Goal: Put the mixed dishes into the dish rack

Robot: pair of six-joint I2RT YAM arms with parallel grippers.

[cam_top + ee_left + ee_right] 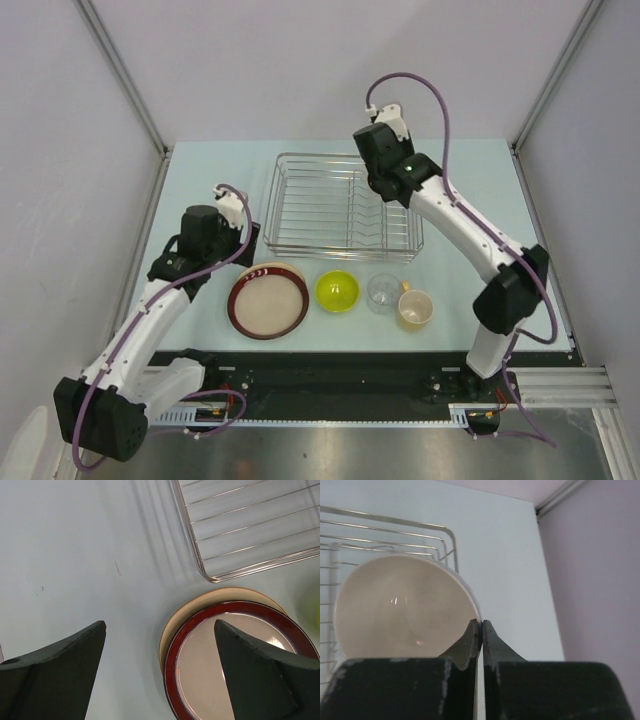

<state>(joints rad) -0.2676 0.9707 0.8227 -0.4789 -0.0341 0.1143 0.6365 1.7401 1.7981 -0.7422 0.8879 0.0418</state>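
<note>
white bowl is pinched in the right tool above the dish rack, left tool wide over red-rimmed plate.

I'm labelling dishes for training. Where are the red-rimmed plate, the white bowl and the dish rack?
red-rimmed plate [268, 304]: top view, its beige centre.
white bowl [400, 605]: right wrist view, its inner surface.
dish rack [310, 205]: top view, bare wire floor, left half.
</note>
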